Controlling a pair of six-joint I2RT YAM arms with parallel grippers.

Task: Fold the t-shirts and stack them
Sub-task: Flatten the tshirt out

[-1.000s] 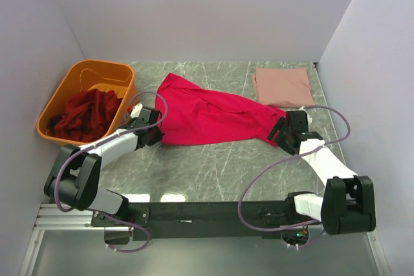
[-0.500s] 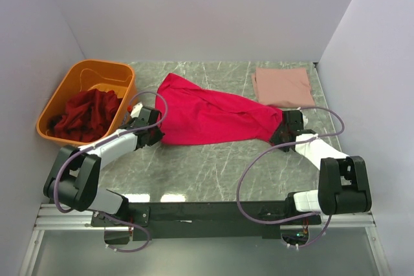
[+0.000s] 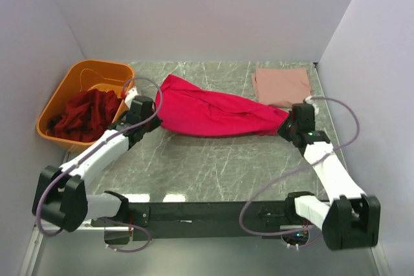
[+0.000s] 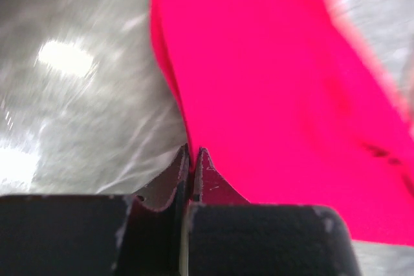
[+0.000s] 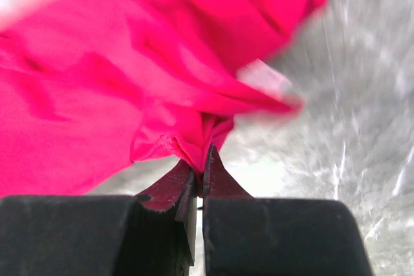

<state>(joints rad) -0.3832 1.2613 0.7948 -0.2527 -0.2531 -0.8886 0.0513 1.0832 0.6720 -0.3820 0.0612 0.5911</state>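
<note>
A bright crimson-pink t-shirt [image 3: 213, 113] hangs stretched across the middle of the table between both grippers. My left gripper [image 3: 150, 109] is shut on its left edge; the cloth [image 4: 284, 95] runs up from the pinched jaws. At the right, my right gripper [image 3: 289, 123] is shut on a bunched fold of the same shirt [image 5: 129, 88]. A folded pale salmon-pink t-shirt [image 3: 283, 85] lies flat at the back right. Dark maroon-red t-shirts [image 3: 84, 116] are heaped in the tub.
An orange plastic tub [image 3: 97, 72] stands at the back left beside the left wall. White walls close in the table on three sides. Grey marbled tabletop [image 3: 213, 159] shows in front of the stretched shirt.
My right gripper has closed on the shirt's right end and moved back and up. The left gripper has risen too, so the shirt is pulled taut and lifted.
</note>
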